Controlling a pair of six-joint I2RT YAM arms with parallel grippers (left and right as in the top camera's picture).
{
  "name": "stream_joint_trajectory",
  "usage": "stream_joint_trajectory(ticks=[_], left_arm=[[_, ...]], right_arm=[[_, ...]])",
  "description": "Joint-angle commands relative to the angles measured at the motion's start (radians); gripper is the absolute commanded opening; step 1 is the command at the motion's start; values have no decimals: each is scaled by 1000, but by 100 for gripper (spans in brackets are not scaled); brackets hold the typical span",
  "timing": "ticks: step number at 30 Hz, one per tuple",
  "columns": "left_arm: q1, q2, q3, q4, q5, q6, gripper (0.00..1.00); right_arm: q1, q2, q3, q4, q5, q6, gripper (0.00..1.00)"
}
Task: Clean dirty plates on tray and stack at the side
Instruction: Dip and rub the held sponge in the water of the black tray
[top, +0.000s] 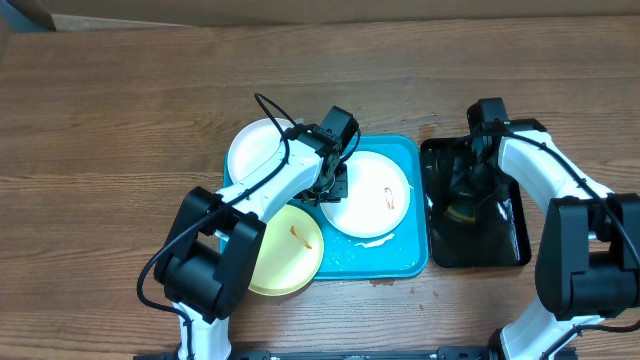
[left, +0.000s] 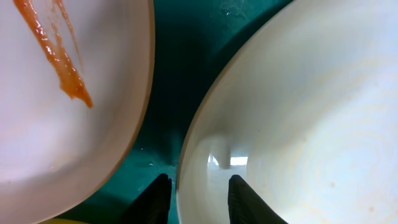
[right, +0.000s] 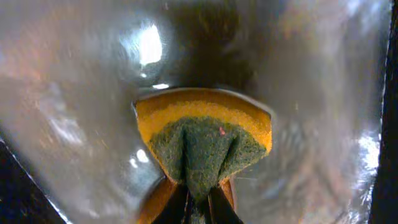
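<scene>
The turquoise tray (top: 405, 262) holds a white plate (top: 370, 200) with a small red smear. My left gripper (top: 332, 186) is at this plate's left rim. In the left wrist view its fingers (left: 198, 186) are part open at the rim of the white plate (left: 298, 106), and a smeared plate (left: 56, 118) lies to the left. A pale yellow plate (top: 285, 252) with a smear overlaps the tray's left front corner. A second white plate (top: 258, 150) overlaps its back left corner. My right gripper (top: 462, 205) is shut on a yellow and green sponge (right: 202, 146).
A black tray (top: 505, 240) stands right of the turquoise tray; my right gripper and the sponge are inside it, over its wet, shiny bottom (right: 74, 93). White foam (top: 375, 242) lies on the turquoise tray in front of the white plate. Bare wooden table (top: 120, 120) surrounds both trays.
</scene>
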Motion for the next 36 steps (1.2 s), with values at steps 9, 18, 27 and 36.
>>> stream_joint_trajectory(ticks=[9, 18, 27, 36], left_arm=[[-14, 7, -9, 17, -56, 13, 34], [-13, 7, -9, 9, -56, 13, 34], [-13, 7, -9, 12, -56, 13, 34], [-12, 7, -9, 5, -54, 13, 34]], right_arm=[[-3, -3, 60, -43, 13, -74, 21], [-3, -3, 27, -42, 13, 7, 57], [-3, -3, -12, -2, 1, 36, 5], [-1, -3, -12, -85, -84, 56, 86]])
